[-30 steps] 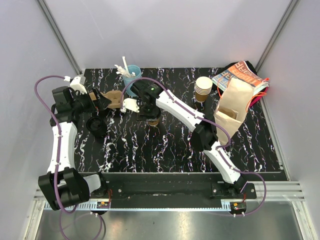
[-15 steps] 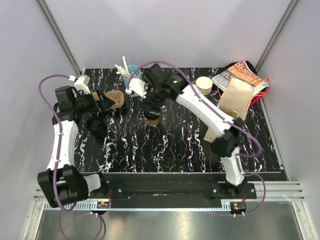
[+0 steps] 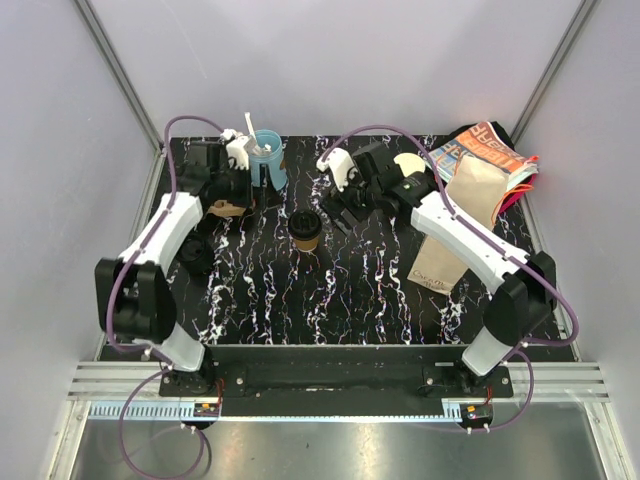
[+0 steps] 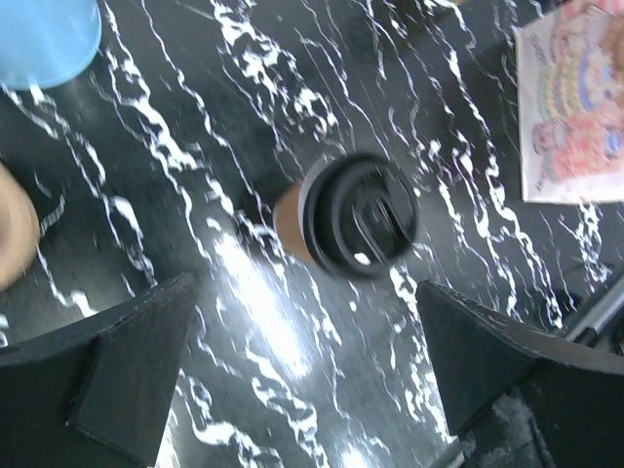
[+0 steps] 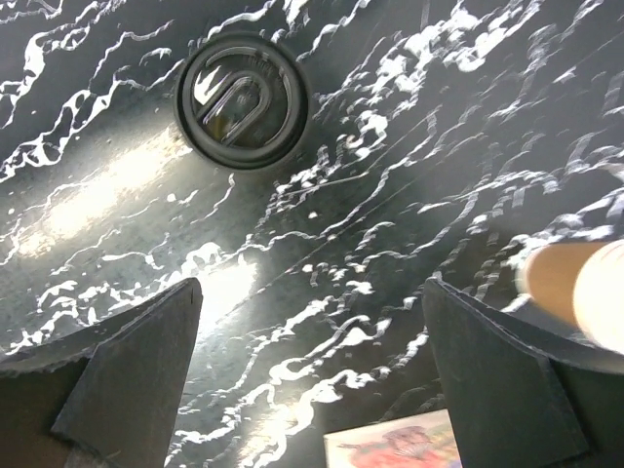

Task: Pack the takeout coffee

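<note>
Brown paper coffee cup with black lid [image 3: 306, 229] stands upright at the middle of the black marbled desk [image 3: 350, 300], unheld. Left arm extends along the left edge; right arm is bent at the elbow. Beyond the cup, left claw [image 4: 304, 292] and right claw [image 5: 312, 285] are spread wide and empty.

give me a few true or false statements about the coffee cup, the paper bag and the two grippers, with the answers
1. The coffee cup has a black lid on it. True.
2. The right gripper is clamped on the coffee cup. False: its jaws are open and grip nothing.
3. The coffee cup sits inside the paper bag. False: it stands upright on the table, left of the bag.
4. The left gripper is open. True.
5. The light-blue cup holds white utensils. True.
</note>
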Motion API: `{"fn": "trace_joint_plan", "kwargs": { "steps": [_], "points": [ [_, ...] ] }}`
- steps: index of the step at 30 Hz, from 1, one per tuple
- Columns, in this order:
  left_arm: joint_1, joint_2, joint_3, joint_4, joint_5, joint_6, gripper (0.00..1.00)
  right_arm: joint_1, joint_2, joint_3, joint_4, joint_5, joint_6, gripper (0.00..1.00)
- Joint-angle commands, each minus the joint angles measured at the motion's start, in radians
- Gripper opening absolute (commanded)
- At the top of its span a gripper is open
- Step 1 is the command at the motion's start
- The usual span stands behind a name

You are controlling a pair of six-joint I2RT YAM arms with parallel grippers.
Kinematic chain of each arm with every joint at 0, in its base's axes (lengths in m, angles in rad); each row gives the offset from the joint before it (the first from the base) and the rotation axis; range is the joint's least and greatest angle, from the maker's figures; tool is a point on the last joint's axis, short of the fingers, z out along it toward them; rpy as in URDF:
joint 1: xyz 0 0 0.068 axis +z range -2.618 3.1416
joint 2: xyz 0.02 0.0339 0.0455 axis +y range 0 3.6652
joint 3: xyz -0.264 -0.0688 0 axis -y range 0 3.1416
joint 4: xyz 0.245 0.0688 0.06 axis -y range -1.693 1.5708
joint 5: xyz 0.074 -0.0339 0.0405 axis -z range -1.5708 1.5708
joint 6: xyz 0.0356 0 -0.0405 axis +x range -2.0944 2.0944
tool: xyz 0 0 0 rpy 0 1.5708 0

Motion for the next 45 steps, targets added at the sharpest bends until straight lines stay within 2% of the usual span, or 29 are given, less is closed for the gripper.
{"fn": "trace_joint_plan", "kwargs": {
  "steps": [1, 10, 17, 31, 37, 45],
  "points": [
    [-0.014, 0.109, 0.119, 0.008, -0.024, -0.024, 0.99, -0.008, -0.080, -0.092, 0.171, -0.085, 0.090, 1.00],
    [-0.088, 0.274, 0.181, 0.025, 0.027, -0.022, 0.99, -0.061, -0.089, -0.182, 0.290, -0.151, 0.164, 1.00],
    [-0.088, 0.340, 0.193, 0.053, 0.065, -0.036, 0.90, -0.092, -0.106, -0.228, 0.323, -0.203, 0.199, 0.99],
    [-0.076, 0.349, 0.107, 0.183, 0.254, -0.094, 0.80, -0.101, -0.101, -0.235, 0.324, -0.242, 0.215, 0.97],
    [-0.059, 0.353, 0.079, 0.189, 0.276, -0.097, 0.65, -0.104, -0.100, -0.237, 0.321, -0.251, 0.218, 0.97],
    [-0.048, 0.357, 0.039, 0.220, 0.309, -0.110, 0.62, -0.104, -0.097, -0.228, 0.313, -0.251, 0.216, 0.97]
  ]
}}
